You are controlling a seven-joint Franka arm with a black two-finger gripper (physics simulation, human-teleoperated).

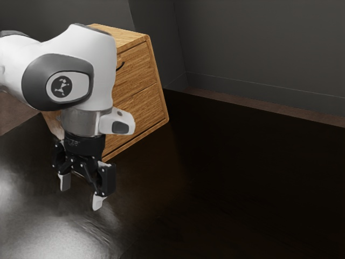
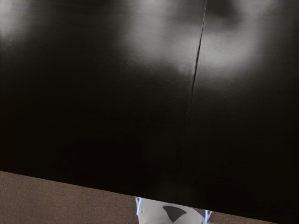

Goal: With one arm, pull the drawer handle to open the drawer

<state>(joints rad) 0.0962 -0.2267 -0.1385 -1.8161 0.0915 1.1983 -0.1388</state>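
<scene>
By the look of it nothing was done yet: the hand (image 1: pixel 81 193) hung empty, fingers spread, over the dark worktop (image 1: pixel 226 178) near the wooden cabinet (image 1: pixel 143 102), whose drawers appeared shut, with the drawer handle (image 1: pixel 119 64) not yet reached, gripped or pulled.

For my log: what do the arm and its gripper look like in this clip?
The arm has glossy white rounded shells, with a dark grey joint cap bearing a white logo. A silver wrist ring sits above the black gripper, whose fingers end in pale grey tips.
</scene>
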